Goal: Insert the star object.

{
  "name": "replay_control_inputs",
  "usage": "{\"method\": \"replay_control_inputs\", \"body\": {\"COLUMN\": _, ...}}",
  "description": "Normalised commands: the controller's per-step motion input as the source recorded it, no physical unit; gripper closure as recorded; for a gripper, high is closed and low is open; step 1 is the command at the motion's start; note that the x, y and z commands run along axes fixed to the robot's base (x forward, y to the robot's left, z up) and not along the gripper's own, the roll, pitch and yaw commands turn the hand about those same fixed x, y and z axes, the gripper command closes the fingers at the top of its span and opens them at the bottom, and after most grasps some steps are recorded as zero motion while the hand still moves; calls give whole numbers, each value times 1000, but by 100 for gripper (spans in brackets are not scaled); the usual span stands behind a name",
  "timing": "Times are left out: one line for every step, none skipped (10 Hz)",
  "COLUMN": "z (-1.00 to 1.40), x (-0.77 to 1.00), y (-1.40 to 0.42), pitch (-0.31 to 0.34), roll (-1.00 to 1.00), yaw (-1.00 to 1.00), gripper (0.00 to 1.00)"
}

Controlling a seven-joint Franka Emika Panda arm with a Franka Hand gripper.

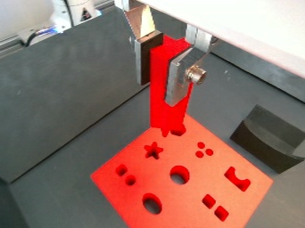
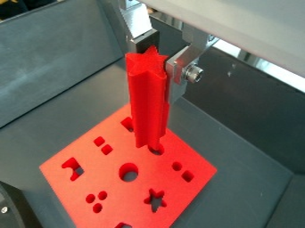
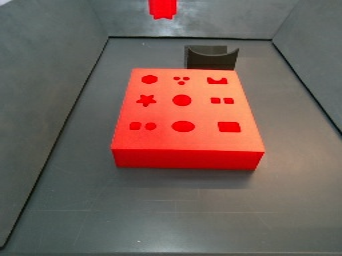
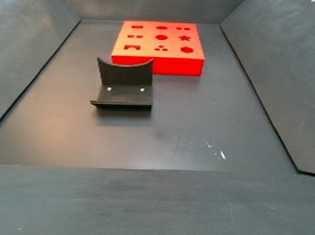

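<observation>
My gripper (image 1: 161,76) is shut on the star object (image 1: 165,89), a long bright red peg held upright high above the floor; its star-shaped end shows in a wrist view (image 2: 145,64), between the fingers of the gripper (image 2: 159,61). Only the peg's lower tip (image 3: 162,8) shows in a side view, at the top edge. The flat red block (image 3: 187,115) with shaped holes lies below; its star hole (image 1: 152,150) is under the peg's lower end, with a gap between them. The block also shows in the side view (image 4: 160,47), where the gripper is out of view.
A dark fixture (image 4: 123,84) stands on the floor beside the block, seen in both side views (image 3: 210,57) and in a wrist view (image 1: 268,138). Dark grey sloping walls (image 3: 54,120) enclose the floor on all sides.
</observation>
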Motion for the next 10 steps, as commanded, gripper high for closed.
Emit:
{"method": "replay_control_inputs", "body": {"z": -497, "x": 6, "y": 351, "pitch": -143, "roll": 0, "yaw": -651, "gripper": 100}}
{"method": "replay_control_inputs", "body": {"z": -429, "x": 23, "y": 163, "pitch": -121, "roll": 11, "yaw": -814, "gripper": 100}}
{"method": "replay_control_inputs", "body": {"z": -477, "x": 0, "y": 74, "pitch": -143, "roll": 0, "yaw": -914, "gripper": 100}}
{"method": "replay_control_inputs", "body": {"z": -529, "x": 0, "y": 0, "pitch": -113, "roll": 0, "yaw": -1000, "gripper": 100}}
{"method": "replay_control_inputs", "body": {"z": -611, "x": 0, "y": 0, "pitch": -100, "roll": 0, "yaw": -1000, "gripper": 100}}
{"method": "replay_control_inputs", "body": {"z": -691, "x": 0, "y": 0, "pitch": -51, "roll": 0, "yaw": -1000, "gripper": 100}}
{"method": "replay_control_inputs", "body": {"z": -763, "x": -17, "y": 0, "pitch": -4, "roll": 0, "yaw": -1000, "gripper": 100}}
{"method": "replay_control_inputs", "body": {"z": -763, "x": 0, "y": 0, "pitch": 0, "roll": 0, "yaw": -1000, "gripper": 100}}
{"method": "replay_control_inputs", "body": {"z": -749, "x": 0, "y": 0, "pitch": 3, "roll": 0, "yaw": -1000, "gripper": 100}}
{"method": "replay_control_inputs", "body": {"z": -671, "x": -3, "y": 0, "pitch": 26, "roll": 0, "yaw": -1000, "gripper": 100}}
